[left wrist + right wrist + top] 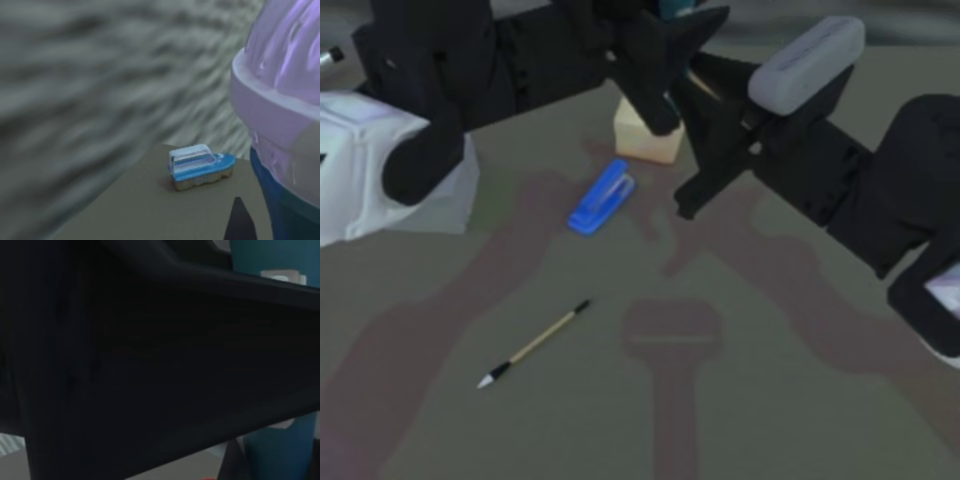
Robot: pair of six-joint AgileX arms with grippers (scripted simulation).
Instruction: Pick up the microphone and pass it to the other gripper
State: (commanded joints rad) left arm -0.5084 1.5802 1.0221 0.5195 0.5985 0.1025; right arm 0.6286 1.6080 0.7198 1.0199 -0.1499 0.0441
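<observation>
Both grippers raised at the far table edge, mic (280,100) between them near left gripper (655,100) and right gripper (705,170), finger states indiscernible; handover step, next needs confirmed right grasp before left release.

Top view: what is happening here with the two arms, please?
Both arms reach in over the far middle of the table and meet there. The left claw and the right claw are close together, and the teal microphone is up in the air between them, off the table. This looks like the handover, but I cannot tell which claw has it. The blue stapler and the brush lie untouched.
</observation>
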